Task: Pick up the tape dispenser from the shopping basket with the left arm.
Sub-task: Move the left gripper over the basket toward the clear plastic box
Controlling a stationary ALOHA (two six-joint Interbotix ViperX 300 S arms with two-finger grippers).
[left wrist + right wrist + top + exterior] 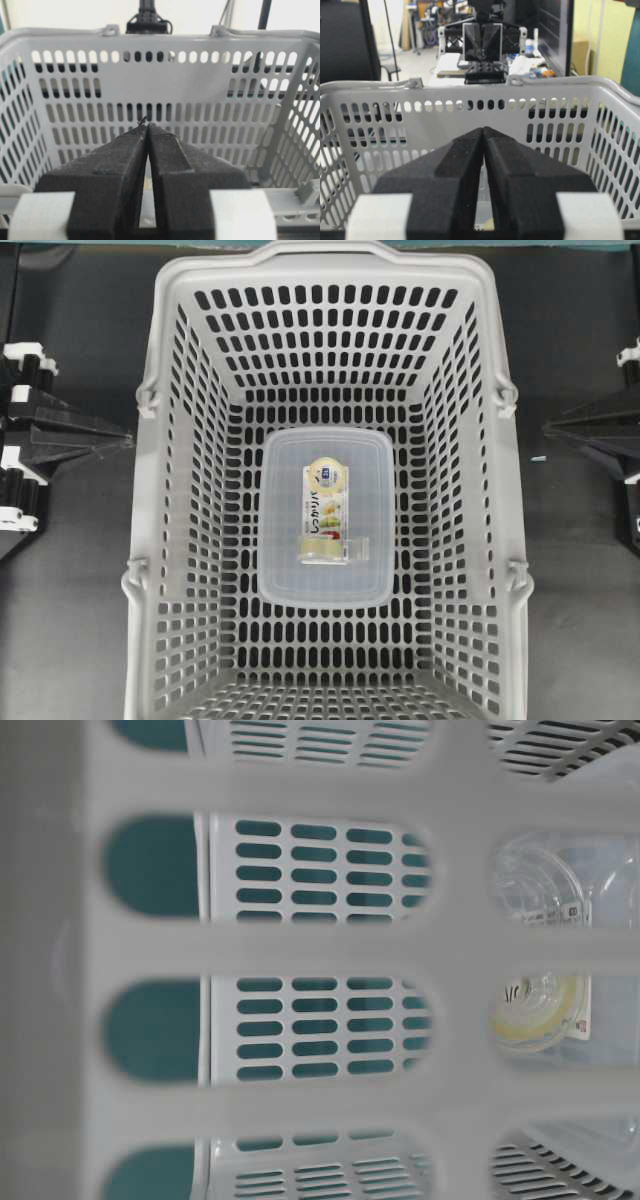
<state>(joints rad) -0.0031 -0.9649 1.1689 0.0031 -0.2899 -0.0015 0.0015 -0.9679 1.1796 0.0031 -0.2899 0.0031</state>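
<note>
In the left wrist view, the left gripper [148,131] fills the foreground: its black jaws are pressed together at the tips and grip nothing. Beyond them you see the slotted wall of the shopping basket [190,95]. The right gripper [483,134] shows the same condition in its own view: jaws together, nothing between them, basket wall directly ahead.

From overhead, note that both arms sit outside the basket, the left gripper [125,439] at the left edge of the view and the right gripper [552,427] at the right edge, the left one close beside the basket rim [150,360], the right one a little way off.

Locate the tape dispenser [326,510] at the middle of the basket floor. It lies flat within the outline of a clear plastic box [283,560], with its cream-yellow label facing up. The basket stands on a dark surface [70,620].
</note>
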